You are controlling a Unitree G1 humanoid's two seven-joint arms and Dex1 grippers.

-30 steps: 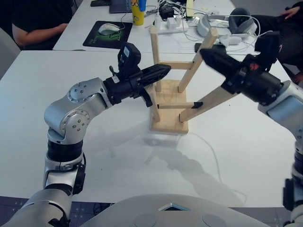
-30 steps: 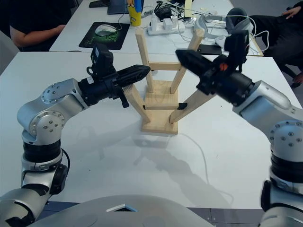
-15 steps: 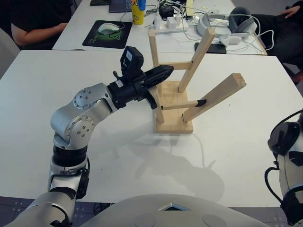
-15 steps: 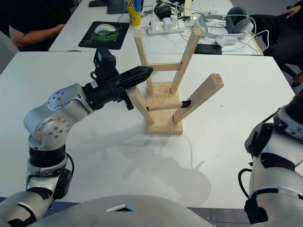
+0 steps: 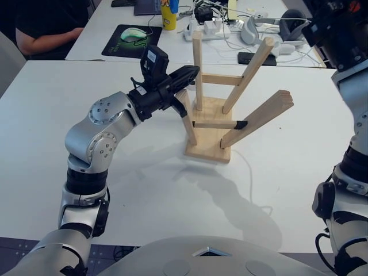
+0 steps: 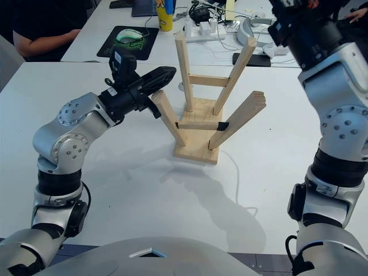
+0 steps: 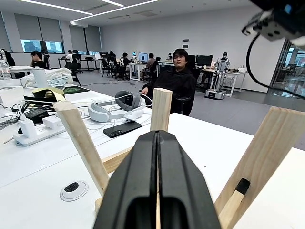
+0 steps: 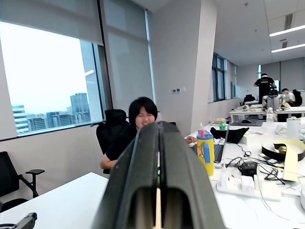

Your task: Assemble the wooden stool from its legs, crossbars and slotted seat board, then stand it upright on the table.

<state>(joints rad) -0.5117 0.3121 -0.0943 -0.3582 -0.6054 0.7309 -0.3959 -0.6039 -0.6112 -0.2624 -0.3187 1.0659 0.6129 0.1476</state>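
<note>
The wooden stool stands upside down, its seat board (image 5: 208, 150) flat on the white table (image 5: 144, 190) and its legs pointing up and splaying outward. Two crossbars (image 5: 218, 79) (image 5: 214, 124) join the legs. My left gripper (image 5: 192, 72) is shut with nothing between its fingers. It hovers just over the top end of the near-left leg (image 5: 185, 118); whether it touches the leg is unclear. In the left wrist view its fingers (image 7: 143, 191) lie pressed together in front of the legs. My right gripper (image 8: 158, 125) is shut and held high above the table's far right, pointing away from the stool.
A thin shadow of my right arm's cable (image 5: 253, 172) falls on the table to the right of the seat board. The desk behind holds a mouse pad (image 5: 133, 39), a yellow bottle (image 5: 168, 7), a power strip (image 5: 208, 29), headphones (image 5: 270, 31) and a phone (image 5: 256, 57).
My right arm has drawn back from the stool's right legs and swung up high. My left gripper stays shut by the near-left leg.
</note>
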